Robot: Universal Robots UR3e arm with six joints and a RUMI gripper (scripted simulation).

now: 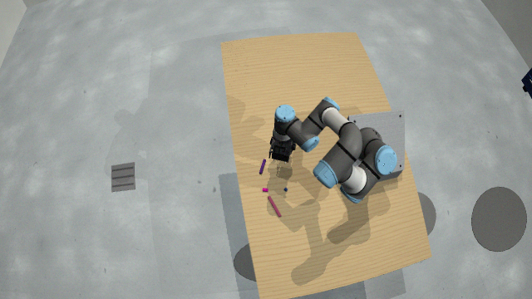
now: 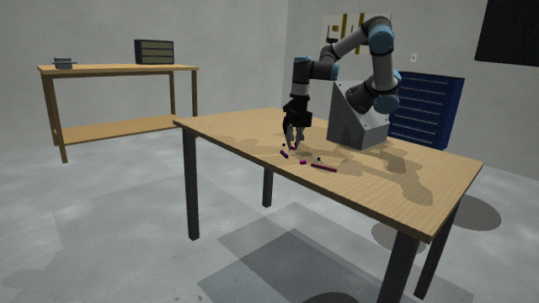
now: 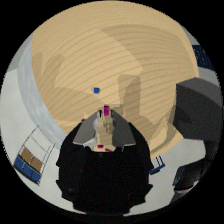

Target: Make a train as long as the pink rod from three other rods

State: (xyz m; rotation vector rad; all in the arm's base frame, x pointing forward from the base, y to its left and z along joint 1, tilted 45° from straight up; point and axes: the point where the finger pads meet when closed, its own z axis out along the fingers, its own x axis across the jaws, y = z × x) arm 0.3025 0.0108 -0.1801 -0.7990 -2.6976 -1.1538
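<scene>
My gripper (image 2: 293, 150) (image 3: 106, 110) is open, its fingertips a small gap apart, low over the table. A short magenta rod (image 2: 292, 147) (image 3: 106, 110) lies at the gap between the tips, not gripped. A blue rod (image 2: 284, 145) (image 3: 96, 90) lies beyond it, hidden in the top view. The purple rod (image 1: 263, 166) (image 2: 284, 154) lies beside the gripper. A second magenta rod (image 1: 265, 189) (image 2: 303, 162) lies near one end of the long pink rod (image 1: 274, 207) (image 2: 323, 167). Another blue rod (image 1: 286, 189) (image 2: 318, 158) lies apart from both.
The wooden table (image 1: 299, 62) (image 2: 421, 181) carries the arm's grey base (image 1: 395, 124) (image 2: 345, 118). The purple rod, second magenta rod and pink rod lie toward the table's long edge away from the base. The arm's shadow falls around the rods.
</scene>
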